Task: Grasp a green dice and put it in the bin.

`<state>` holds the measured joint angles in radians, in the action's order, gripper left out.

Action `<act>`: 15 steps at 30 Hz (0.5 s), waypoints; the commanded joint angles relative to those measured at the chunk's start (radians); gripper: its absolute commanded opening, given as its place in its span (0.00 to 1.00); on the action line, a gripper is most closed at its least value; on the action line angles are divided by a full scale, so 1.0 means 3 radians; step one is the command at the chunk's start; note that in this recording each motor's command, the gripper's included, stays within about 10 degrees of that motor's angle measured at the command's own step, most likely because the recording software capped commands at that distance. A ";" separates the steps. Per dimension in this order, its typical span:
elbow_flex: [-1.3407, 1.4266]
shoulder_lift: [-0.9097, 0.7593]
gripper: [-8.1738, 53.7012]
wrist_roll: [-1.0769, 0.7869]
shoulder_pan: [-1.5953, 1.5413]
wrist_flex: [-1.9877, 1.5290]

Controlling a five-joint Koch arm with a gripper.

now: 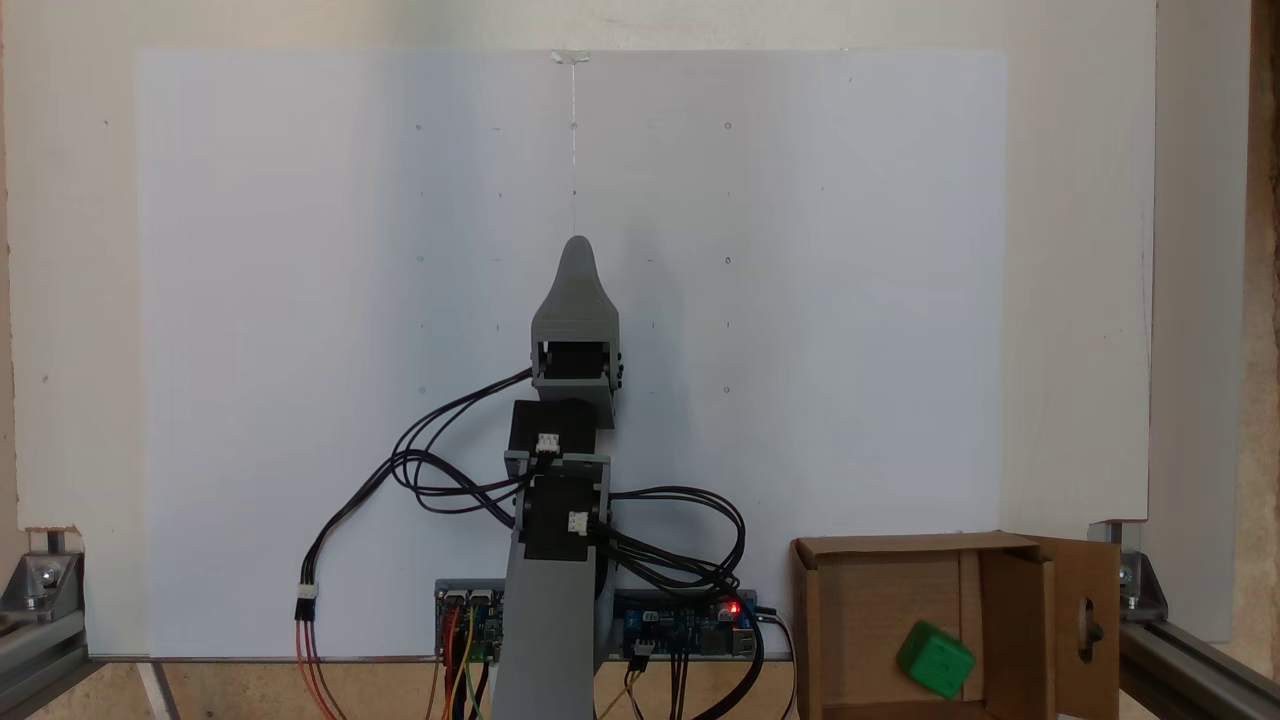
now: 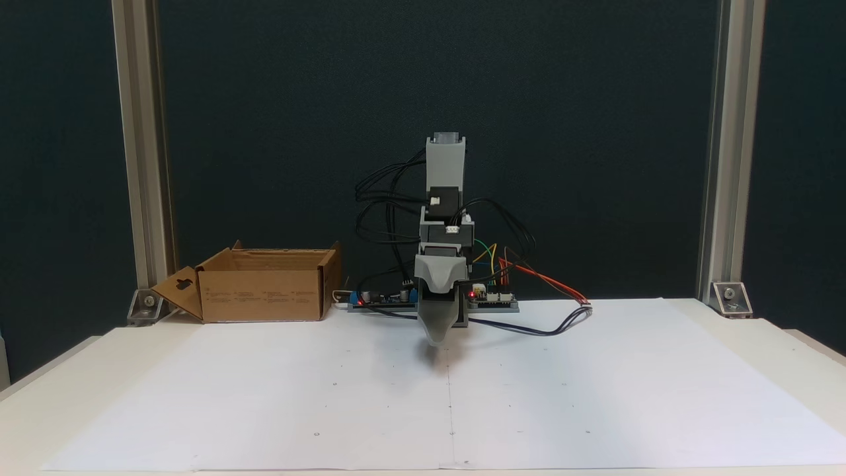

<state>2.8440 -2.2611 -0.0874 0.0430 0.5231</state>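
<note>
Fixed views from above and from the front give me the gripper (image 1: 577,250) at centre over the white paper sheet (image 1: 300,300), well apart from the cardboard bin (image 1: 880,590) at the lower right of the top-down shot, and its jaws are partly open. Further right, inside that bin, the green dice (image 1: 936,660) lies tilted on the box floor beside an inner flap. I judge the drop done, so all I would ask next is parking the arm, nothing finer.
</note>
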 commanded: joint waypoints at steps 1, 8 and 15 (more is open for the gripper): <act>0.0010 -0.0368 0.84 0.0092 0.0015 0.0541; 0.0430 -0.0368 0.83 0.0092 0.0000 0.1518; 0.0803 -0.0368 0.84 0.0092 0.0000 0.2453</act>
<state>3.0649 -2.2611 -0.0874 0.0430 1.1321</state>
